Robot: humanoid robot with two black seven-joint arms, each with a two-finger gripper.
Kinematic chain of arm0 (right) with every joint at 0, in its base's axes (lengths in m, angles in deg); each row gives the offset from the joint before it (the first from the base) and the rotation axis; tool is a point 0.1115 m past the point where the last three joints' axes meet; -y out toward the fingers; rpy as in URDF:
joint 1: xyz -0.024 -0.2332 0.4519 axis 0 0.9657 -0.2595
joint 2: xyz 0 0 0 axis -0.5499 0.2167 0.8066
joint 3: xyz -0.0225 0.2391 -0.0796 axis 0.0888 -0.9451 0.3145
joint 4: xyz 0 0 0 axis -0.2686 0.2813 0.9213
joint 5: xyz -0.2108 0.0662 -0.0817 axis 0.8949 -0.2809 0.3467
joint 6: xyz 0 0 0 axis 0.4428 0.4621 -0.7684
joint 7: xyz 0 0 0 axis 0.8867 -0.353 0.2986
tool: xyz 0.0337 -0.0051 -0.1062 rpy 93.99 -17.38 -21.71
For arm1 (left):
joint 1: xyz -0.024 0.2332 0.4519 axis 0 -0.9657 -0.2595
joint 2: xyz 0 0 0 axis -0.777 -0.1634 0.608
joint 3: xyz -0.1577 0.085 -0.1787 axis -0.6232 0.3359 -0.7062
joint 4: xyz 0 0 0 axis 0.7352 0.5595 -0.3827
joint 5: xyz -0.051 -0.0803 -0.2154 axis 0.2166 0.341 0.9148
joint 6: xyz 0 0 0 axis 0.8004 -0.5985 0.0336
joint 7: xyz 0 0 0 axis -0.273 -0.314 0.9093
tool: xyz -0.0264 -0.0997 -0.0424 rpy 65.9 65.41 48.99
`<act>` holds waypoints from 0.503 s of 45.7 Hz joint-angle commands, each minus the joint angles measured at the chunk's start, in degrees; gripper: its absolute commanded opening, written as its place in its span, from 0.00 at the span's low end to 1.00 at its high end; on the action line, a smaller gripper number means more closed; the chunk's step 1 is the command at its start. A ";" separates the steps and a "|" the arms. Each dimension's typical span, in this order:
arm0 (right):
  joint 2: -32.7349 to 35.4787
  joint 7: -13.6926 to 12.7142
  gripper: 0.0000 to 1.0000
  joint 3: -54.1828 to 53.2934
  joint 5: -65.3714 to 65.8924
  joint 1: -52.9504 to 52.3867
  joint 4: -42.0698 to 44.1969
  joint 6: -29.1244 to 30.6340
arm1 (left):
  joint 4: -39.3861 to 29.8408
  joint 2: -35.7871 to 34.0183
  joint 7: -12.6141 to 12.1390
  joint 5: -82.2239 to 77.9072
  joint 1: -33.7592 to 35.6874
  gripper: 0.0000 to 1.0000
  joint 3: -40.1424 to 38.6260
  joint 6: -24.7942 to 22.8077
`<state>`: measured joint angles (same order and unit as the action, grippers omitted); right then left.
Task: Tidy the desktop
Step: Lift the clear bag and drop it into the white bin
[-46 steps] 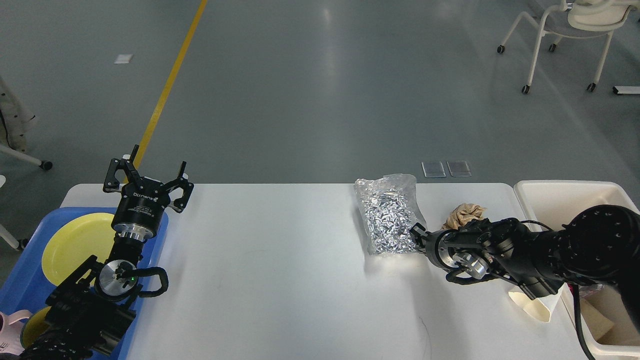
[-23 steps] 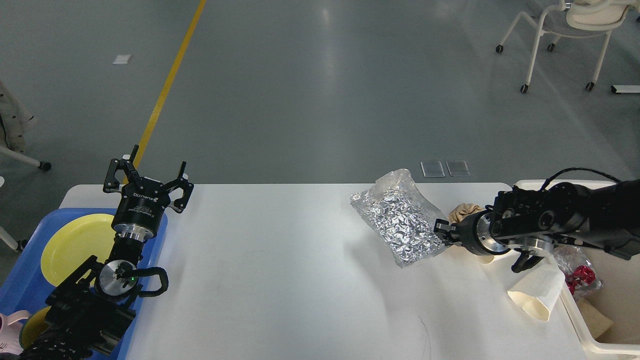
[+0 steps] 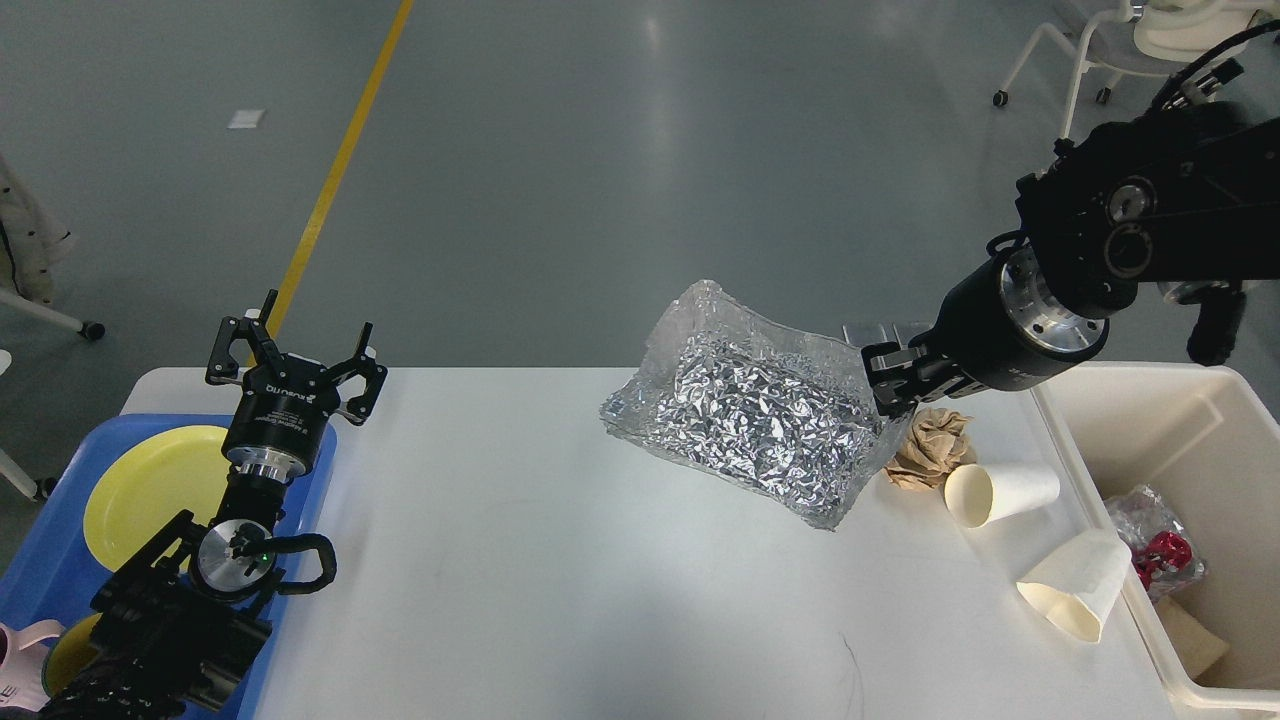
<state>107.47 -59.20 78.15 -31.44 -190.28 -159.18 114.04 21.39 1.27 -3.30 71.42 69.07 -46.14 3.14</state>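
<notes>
My right gripper [image 3: 880,385] fingertips are in front of the foil bag [image 3: 745,415]; the bin [image 3: 1200,400] runs off frame.

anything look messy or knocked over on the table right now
Yes. Two paper cups lie on their sides near the desktop's right end: one round, one squashed flat. A crumpled brown paper wad sits beside them. The right gripper holds a silver foil bag aloft.

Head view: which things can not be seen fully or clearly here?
- Cream bin: cut off by the right and bottom edges, so its contents show only partly.
- Pink cup in the blue tray: cut by the left edge, partly behind the left arm.
- Right gripper: jaws dark against the foil bag; the contact is unclear.
- Crumpled brown paper: partly behind the bag.
</notes>
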 commanded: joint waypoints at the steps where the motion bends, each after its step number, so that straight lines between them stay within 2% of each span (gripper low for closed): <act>1: 1.03 0.18 0.00 -1.57 -0.06 -3.12 -0.77 5.87 | 0.00 -0.01 0.00 0.00 0.00 0.97 0.00 0.00; 7: 1.38 0.01 0.00 -0.43 0.12 -2.07 -0.06 4.47 | 0.00 -0.01 0.00 0.00 0.00 0.97 0.00 0.00; 12: 2.70 -0.08 0.00 2.03 0.91 3.02 2.57 1.74 | 0.00 -0.01 0.00 0.00 0.00 0.97 0.00 0.00; 23: 10.78 -0.08 0.00 5.29 4.06 21.21 19.43 -3.36 | 0.00 0.07 0.00 0.00 0.00 0.97 0.00 0.00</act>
<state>113.90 -59.29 83.47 -29.65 -178.01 -148.43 112.52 21.39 1.30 -3.30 71.42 69.07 -46.14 3.14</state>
